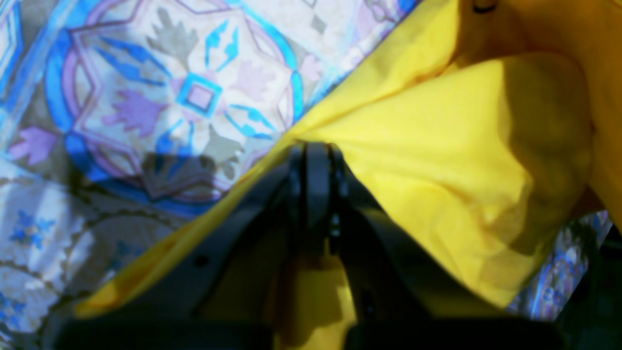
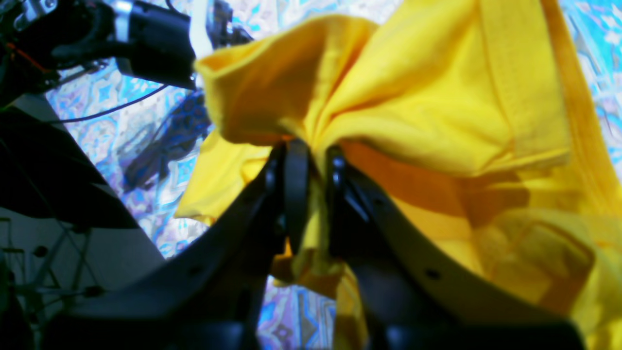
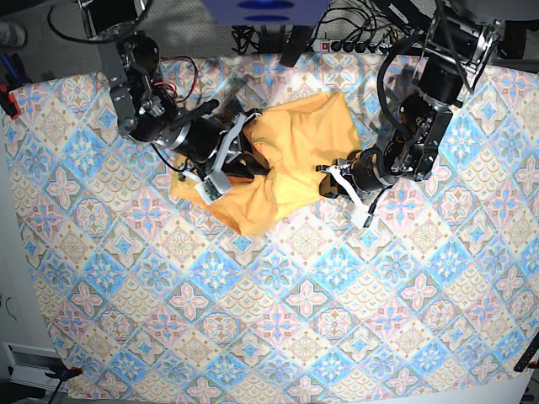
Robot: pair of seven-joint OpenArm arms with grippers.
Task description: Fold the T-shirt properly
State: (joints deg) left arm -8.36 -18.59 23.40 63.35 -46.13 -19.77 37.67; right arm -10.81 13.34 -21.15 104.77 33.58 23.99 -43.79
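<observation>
The yellow-orange T-shirt (image 3: 295, 143) lies bunched at the upper middle of the blue-and-pink patterned cloth (image 3: 337, 295). My right gripper (image 3: 248, 160) is at the shirt's left part; in the right wrist view it (image 2: 311, 150) is shut on a gathered fold of the T-shirt (image 2: 413, 97), lifted off the cloth. My left gripper (image 3: 327, 178) is at the shirt's right edge; in the left wrist view it (image 1: 315, 148) is shut on a pinched edge of the T-shirt (image 1: 437, 146), just above the patterned cloth (image 1: 194, 73). The shirt's neck and sleeves cannot be told apart.
A power strip with cables (image 3: 337, 42) lies at the cloth's near left corner. The left arm (image 2: 146, 34) shows at the top left of the right wrist view. The patterned cloth reaches to the near edge (image 3: 295, 396) of the table.
</observation>
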